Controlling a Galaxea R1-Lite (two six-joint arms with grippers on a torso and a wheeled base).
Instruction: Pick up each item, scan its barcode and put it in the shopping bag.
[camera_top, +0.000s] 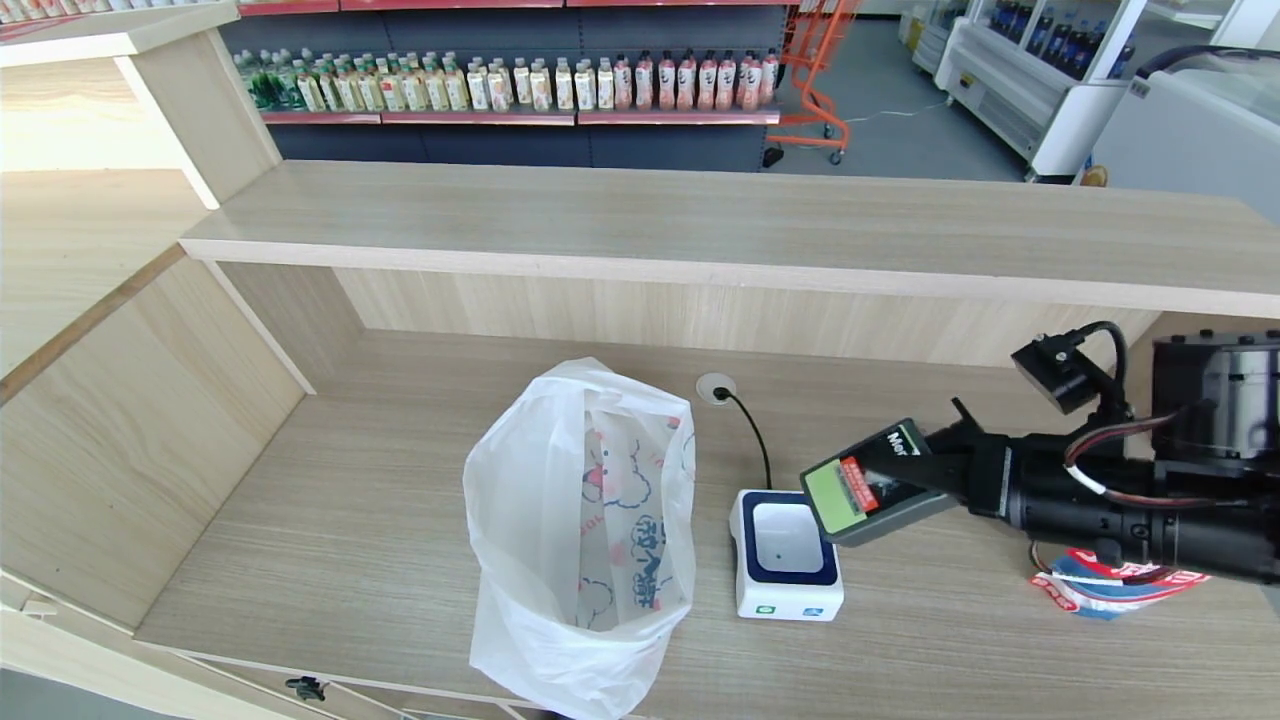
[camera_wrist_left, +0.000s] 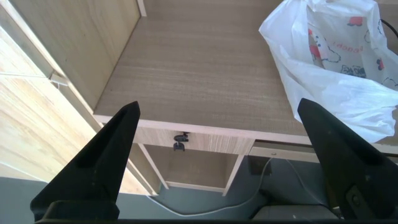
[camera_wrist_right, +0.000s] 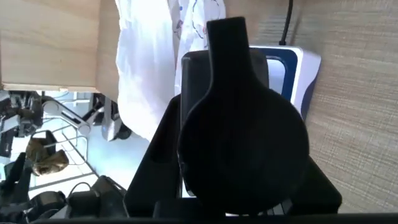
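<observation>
1. Up front, a pale wood-grain tabletop (camera_top: 330, 560), walled on the left by a matching side panel (camera_top: 130, 450).
2. Behind it, a raised wooden ledge (camera_top: 700, 220) runs right across.
3. Beyond the ledge stands a dark shelf unit (camera_top: 500, 145), with bottles (camera_top: 500, 85) lined up along a red-edged shelf.
4. Just beside the unit, an orange wheeled rack (camera_top: 815, 70) stands on the grey floor (camera_top: 900, 110).
5. Far right are white chiller cabinets (camera_top: 1030, 80). The light is bright and even everywhere.

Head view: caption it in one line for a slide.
Right hand holds a dark box by the scanner, beside the open shopping bag.
</observation>
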